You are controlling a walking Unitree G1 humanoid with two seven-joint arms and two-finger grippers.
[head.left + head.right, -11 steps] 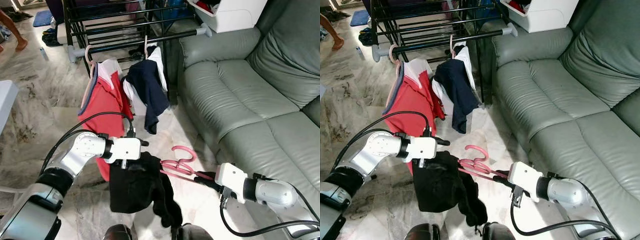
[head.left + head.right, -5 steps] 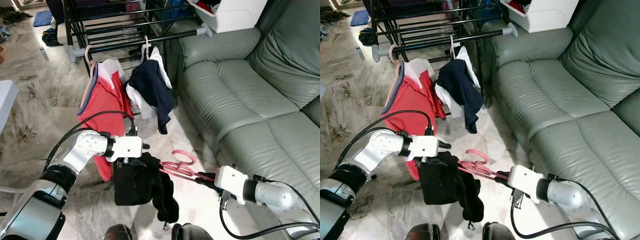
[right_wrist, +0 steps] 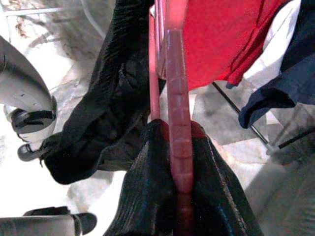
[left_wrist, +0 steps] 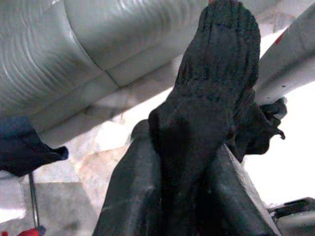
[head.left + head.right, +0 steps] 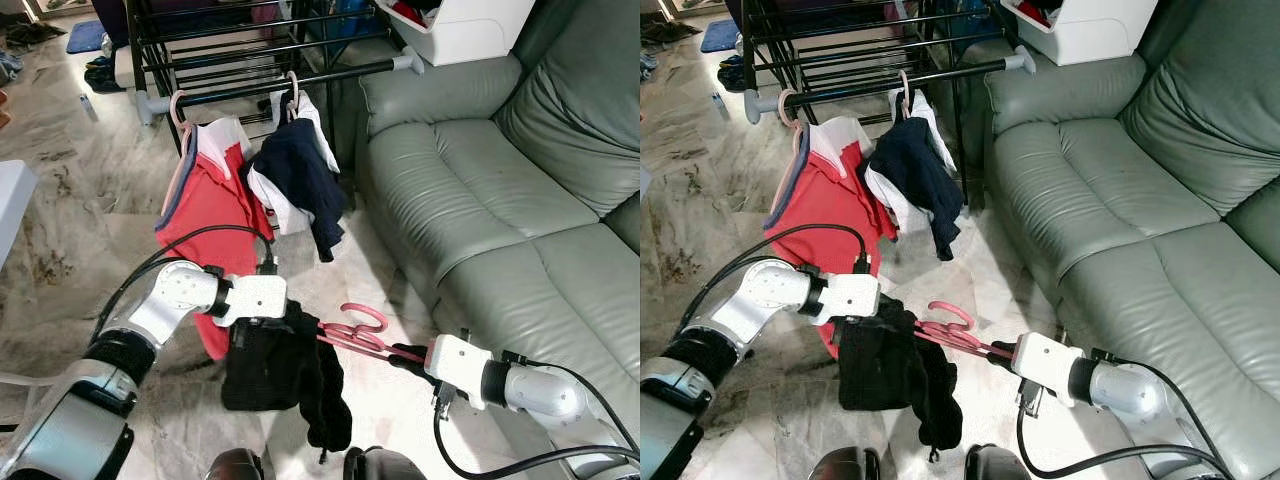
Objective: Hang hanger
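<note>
A pink hanger point(image 5: 355, 333) lies nearly level between my two arms, its hook curling up in the middle. A black garment point(image 5: 283, 372) droops from its left end. My left gripper point(image 5: 290, 318) is shut on that black cloth point(image 4: 206, 123) at the hanger's left end. My right gripper point(image 5: 403, 355) is shut on the hanger's right arm point(image 3: 178, 142). The black rail point(image 5: 300, 82) of the drying rack runs ahead and above, holding a red shirt point(image 5: 205, 215) and a navy garment point(image 5: 298, 172) on their own hangers.
A grey-green leather sofa point(image 5: 500, 180) takes up the right side, close to my right arm. A white bin point(image 5: 465, 25) sits on its armrest. The drying rack point(image 5: 215, 40) stands on marble floor point(image 5: 70, 200). My own feet point(image 5: 300, 468) show at the lower edge.
The hanger with the black garment has barely moved. The navy garment on the rail has swung a little. My left gripper, open before, has closed on the black cloth; the right hold is unchanged.
</note>
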